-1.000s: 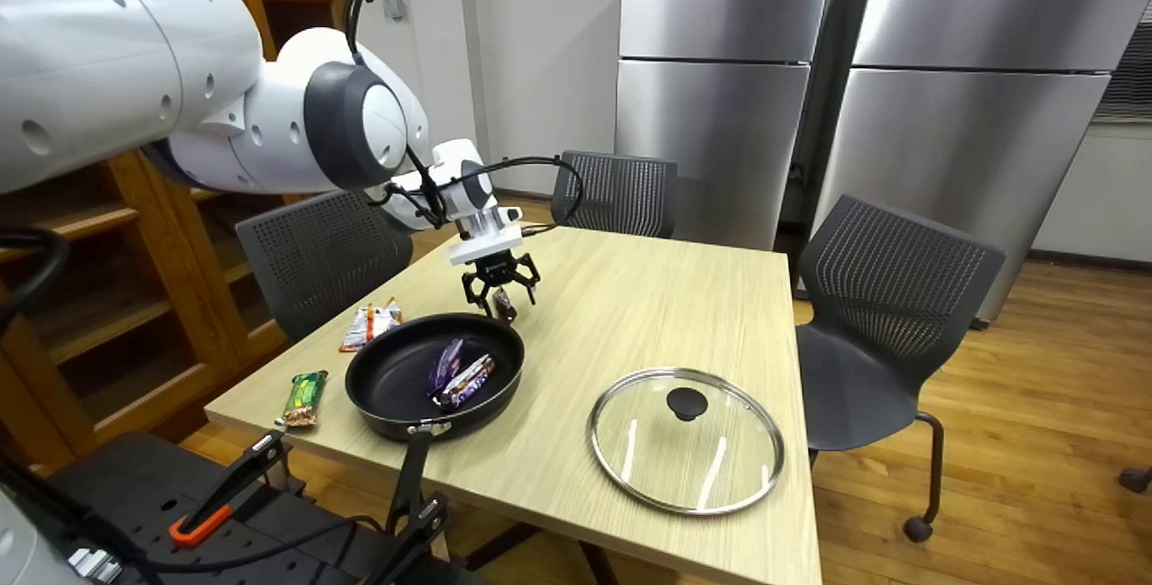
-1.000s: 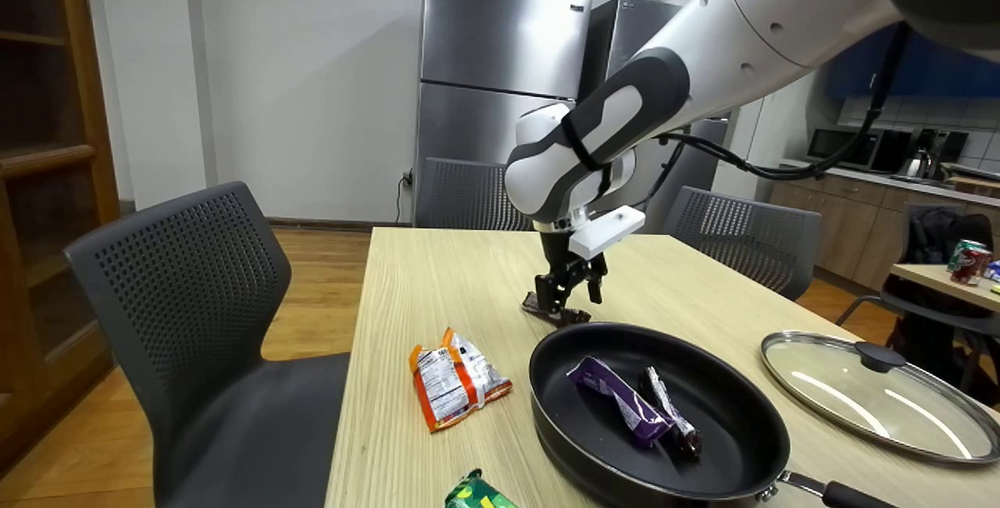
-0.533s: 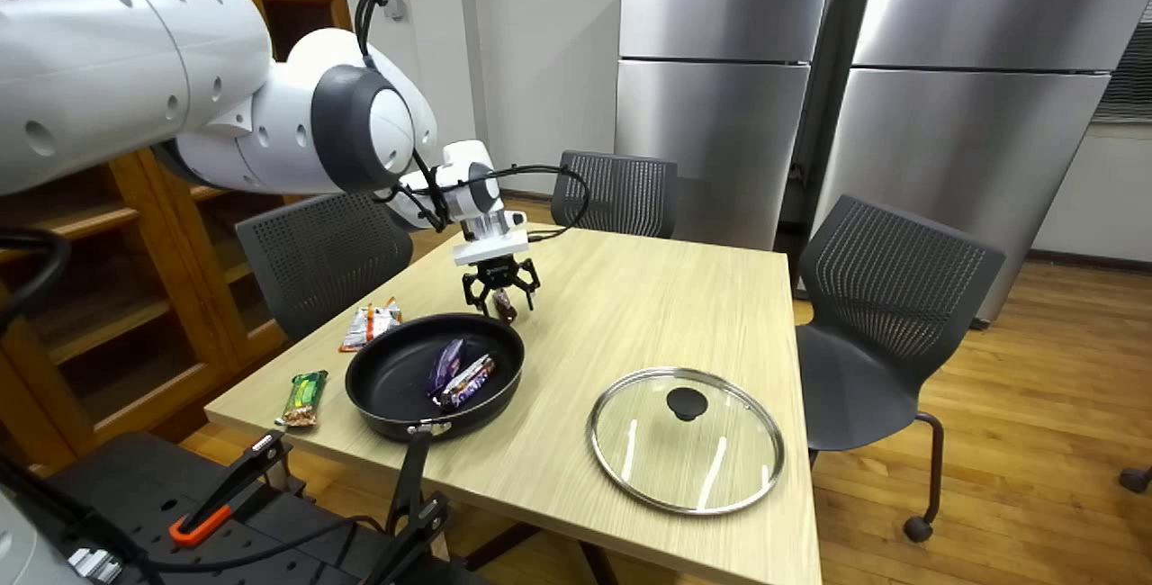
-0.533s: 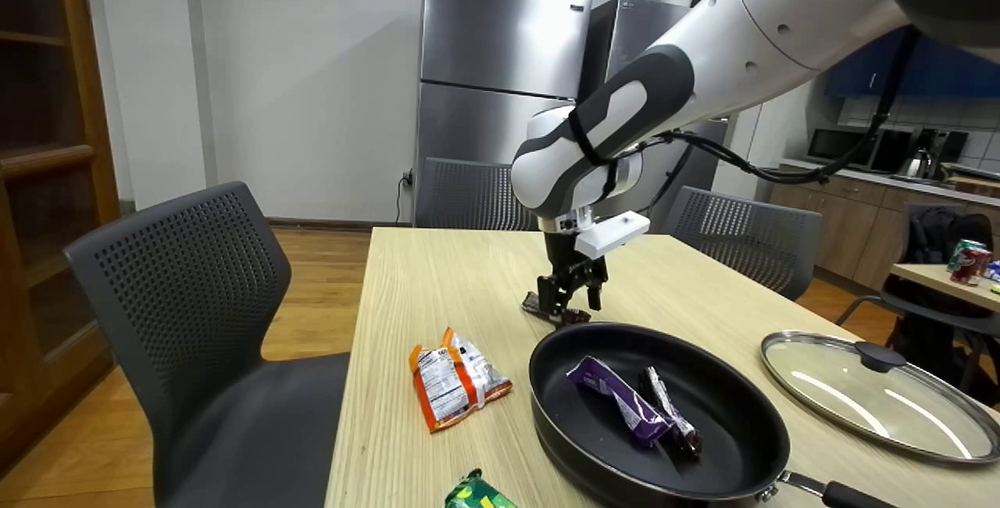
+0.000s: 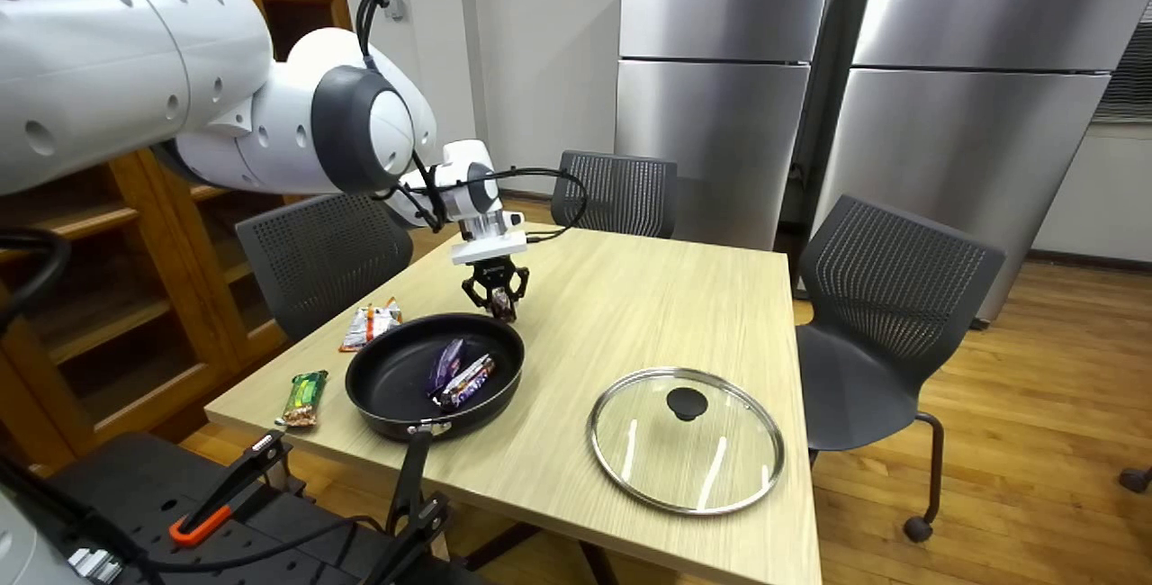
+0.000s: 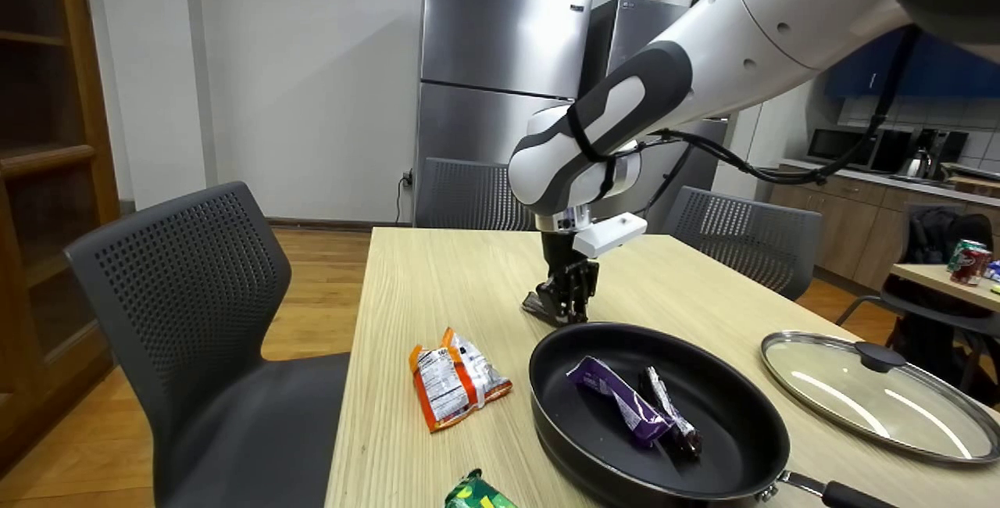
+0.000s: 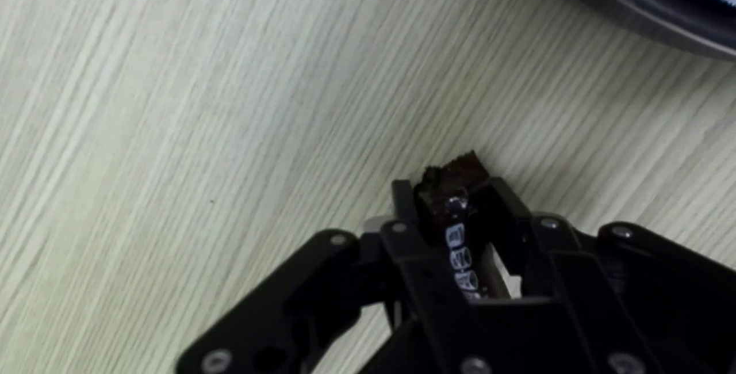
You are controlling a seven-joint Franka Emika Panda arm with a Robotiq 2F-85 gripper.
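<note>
A dark brown wrapped bar (image 7: 455,201) with small white label marks lies on the light wood table. My gripper (image 7: 451,187) has its fingers on both long sides of it, pressed against the wrapper near one end. In both exterior views the gripper (image 5: 501,303) points down at the table beside the pan's far rim, and part of the bar (image 6: 536,306) sticks out from under it. The black frying pan (image 5: 387,387) holds a purple wrapped bar (image 6: 617,398) and a second dark and silver bar (image 6: 669,413). Most of the gripped bar's length is hidden by the fingers.
A white and orange snack bag (image 6: 461,383) and a green packet (image 5: 304,399) lie by the pan. The glass lid (image 5: 688,403) rests flat on the table. Chairs (image 5: 891,315) stand around, and the pan's handle (image 5: 411,474) juts past the table edge.
The fingers, spread wide around the dark bar in the earlier frames, have come together on it. The arm has shifted only slightly; the bar and the other things have kept their places.
</note>
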